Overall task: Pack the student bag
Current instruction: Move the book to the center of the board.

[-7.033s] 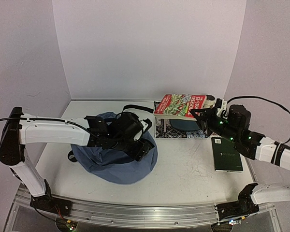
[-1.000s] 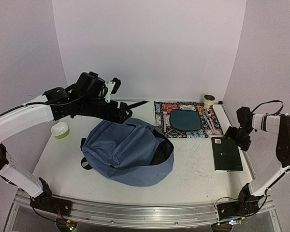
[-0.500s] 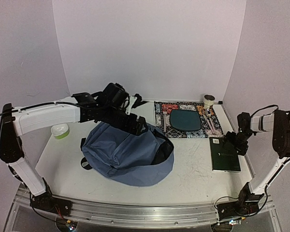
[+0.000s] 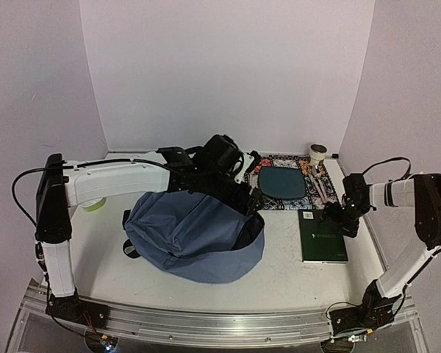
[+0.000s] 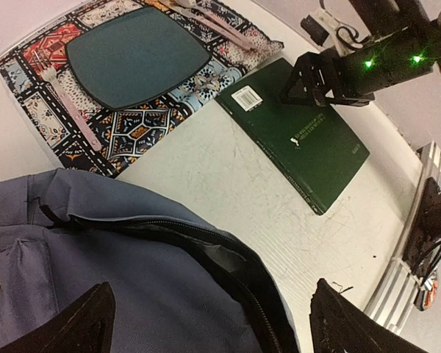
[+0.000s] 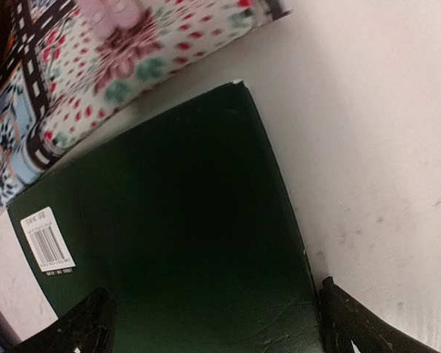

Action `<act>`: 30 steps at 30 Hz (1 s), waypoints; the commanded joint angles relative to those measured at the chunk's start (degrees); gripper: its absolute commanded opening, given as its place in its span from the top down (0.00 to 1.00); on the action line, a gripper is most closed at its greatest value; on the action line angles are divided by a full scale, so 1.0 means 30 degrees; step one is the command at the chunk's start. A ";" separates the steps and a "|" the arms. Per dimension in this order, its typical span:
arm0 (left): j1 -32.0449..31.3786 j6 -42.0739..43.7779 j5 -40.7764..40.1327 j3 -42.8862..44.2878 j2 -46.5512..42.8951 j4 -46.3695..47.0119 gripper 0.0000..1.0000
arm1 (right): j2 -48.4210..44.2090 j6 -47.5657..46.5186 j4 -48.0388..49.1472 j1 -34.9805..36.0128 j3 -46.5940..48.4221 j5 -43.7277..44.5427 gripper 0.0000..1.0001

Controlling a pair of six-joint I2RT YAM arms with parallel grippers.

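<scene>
Student bag [image 4: 195, 235]: lies slumped on the table with its mouth open, just left of the patterned placemat [image 4: 250, 165] and nearer the arm bases.
Left gripper [image 4: 246, 195]: jaws spread wide and empty, over the bag's zip edge by the placemat's near-left corner.
Green book [image 4: 322, 237]: flat, just off the placemat's near-right corner.
Right gripper [image 4: 336, 218]: jaws spread wide over the book's placemat end, holding nothing.

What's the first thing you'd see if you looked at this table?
The big blue student bag grabs your eye first, lying open in the middle of the table. To its right a dark green book lies flat, with the right arm's open fingers over it. Behind them is a colourful patterned mat with a flat teal thing on it.
</scene>
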 commanded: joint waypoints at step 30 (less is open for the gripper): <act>0.0174 -0.0364 -0.6052 -0.9944 -0.3075 -0.0532 0.23 | 0.2920 0.6023 -0.1770 1.1356 0.2788 -0.2071 0.04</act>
